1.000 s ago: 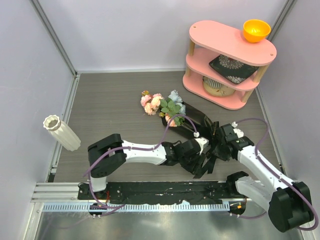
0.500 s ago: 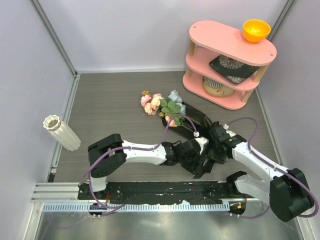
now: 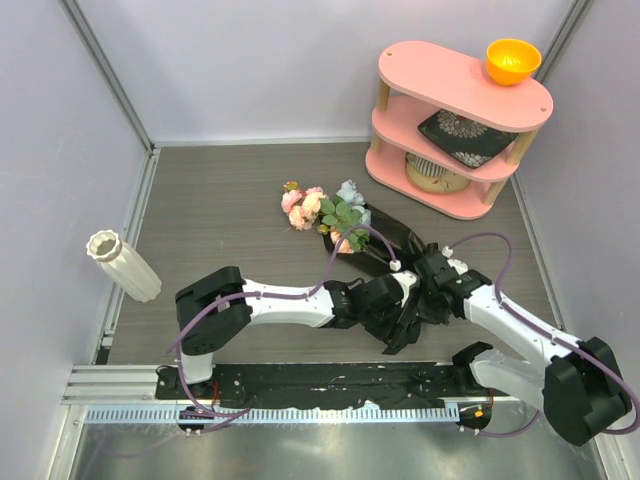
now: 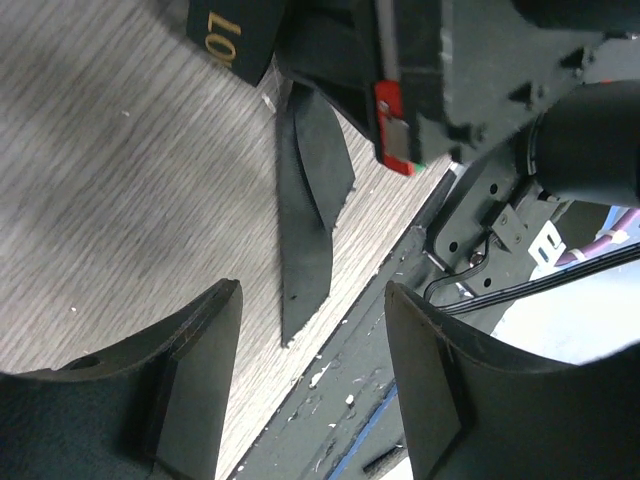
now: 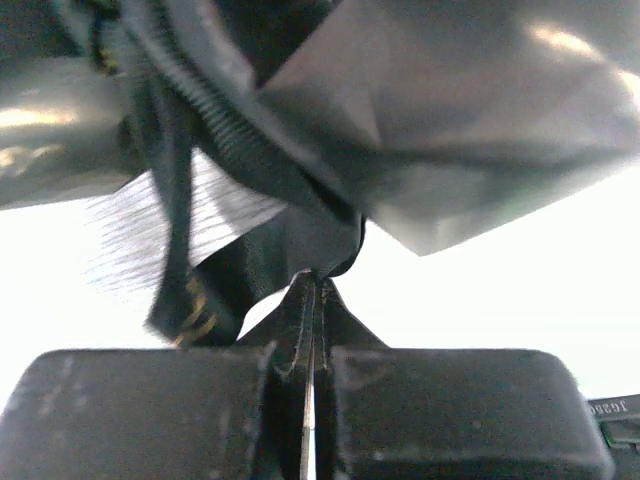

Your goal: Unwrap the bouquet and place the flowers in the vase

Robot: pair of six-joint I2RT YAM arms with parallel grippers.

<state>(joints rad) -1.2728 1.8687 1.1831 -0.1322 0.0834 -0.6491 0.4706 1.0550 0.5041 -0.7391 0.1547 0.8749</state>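
Observation:
The bouquet [image 3: 330, 215] lies mid-table, its pink, peach and pale-blue flowers [image 3: 305, 207] pointing away from me. Its black paper [image 3: 392, 240] runs toward the arms. My right gripper [image 3: 426, 293] is at the tied end, and in the right wrist view its fingertips [image 5: 314, 284] are pressed together on a fold of black ribbon [image 5: 290, 250]. My left gripper [image 3: 404, 322] hovers open just beside it. Below its spread fingers [image 4: 200, 350] a loose ribbon tail [image 4: 308, 225] lies on the wood, touching neither. The cream ribbed vase [image 3: 124, 265] stands far left, by the wall.
A pink three-tier shelf [image 3: 455, 100] stands at the back right with an orange bowl [image 3: 512, 60], a floral black cushion [image 3: 465, 135] and a round tan item with a striped patch. The black base rail [image 3: 330, 380] runs along the near edge, close under the left gripper.
The right gripper has slid left into the ribbon at the tied end and gone from open to shut. The left gripper's jaws have spread slightly wider, with the arm almost still.

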